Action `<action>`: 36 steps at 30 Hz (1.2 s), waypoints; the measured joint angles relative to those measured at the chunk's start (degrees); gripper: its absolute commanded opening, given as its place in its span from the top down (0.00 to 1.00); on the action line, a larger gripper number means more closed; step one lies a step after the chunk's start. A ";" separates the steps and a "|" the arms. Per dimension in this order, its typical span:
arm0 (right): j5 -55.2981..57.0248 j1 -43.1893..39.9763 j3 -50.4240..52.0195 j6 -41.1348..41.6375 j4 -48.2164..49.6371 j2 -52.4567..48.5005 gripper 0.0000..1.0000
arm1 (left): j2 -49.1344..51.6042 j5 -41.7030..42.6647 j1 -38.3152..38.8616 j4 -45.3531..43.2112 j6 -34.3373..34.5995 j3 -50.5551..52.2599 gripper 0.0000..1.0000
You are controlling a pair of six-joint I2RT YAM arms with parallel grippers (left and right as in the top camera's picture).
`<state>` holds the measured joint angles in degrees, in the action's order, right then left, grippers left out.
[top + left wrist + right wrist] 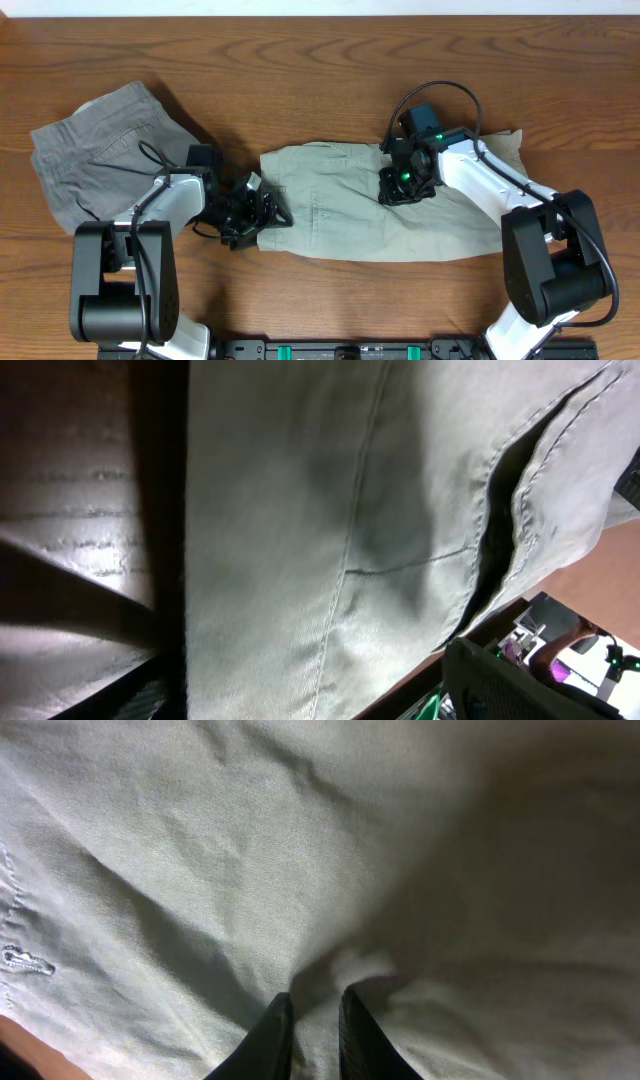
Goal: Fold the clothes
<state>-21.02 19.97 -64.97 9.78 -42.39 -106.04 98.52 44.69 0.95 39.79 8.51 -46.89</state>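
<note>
The right end effector pinches a thin pucker of the clothes directly beneath it. The left end effector gapes open at their edge. That shallow pinch may slip on lifting, dragging the fabric crooked.

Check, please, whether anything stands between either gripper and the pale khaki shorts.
Nothing visible does. The left gripper sits at the left edge of the pale khaki shorts; the right gripper pinches their fabric. Grey shorts lie aside.

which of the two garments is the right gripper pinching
The pale khaki-green garment spread in the middle of the table: the right gripper is closed on its fabric. The darker grey garment lies bunched at the far left, with no gripper on it.
</note>
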 measured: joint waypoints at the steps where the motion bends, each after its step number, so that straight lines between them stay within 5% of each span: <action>1: 0.00 0.00 0.00 0.02 -0.07 0.00 0.85 | 0.00 -0.11 -0.13 0.92 0.00 0.04 0.15; 6: 0.04 0.00 0.00 0.02 -0.17 0.00 0.84 | 0.07 -1.90 -2.08 8.20 0.66 0.59 0.03; 14: 0.07 0.00 0.00 0.02 -0.13 0.00 0.84 | 0.07 -1.11 -3.78 10.45 2.21 0.66 0.02; 21: 0.07 0.00 0.00 0.02 -0.13 0.00 0.84 | 0.07 1.84 -1.79 4.79 4.70 1.31 0.02; 36: 0.15 0.00 0.02 0.00 -0.15 0.00 0.83 | -1.57 16.26 -0.39 -16.46 22.03 11.30 0.03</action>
<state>-20.86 19.97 -64.95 9.78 -42.54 -106.04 96.95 60.95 0.56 23.33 30.55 -35.59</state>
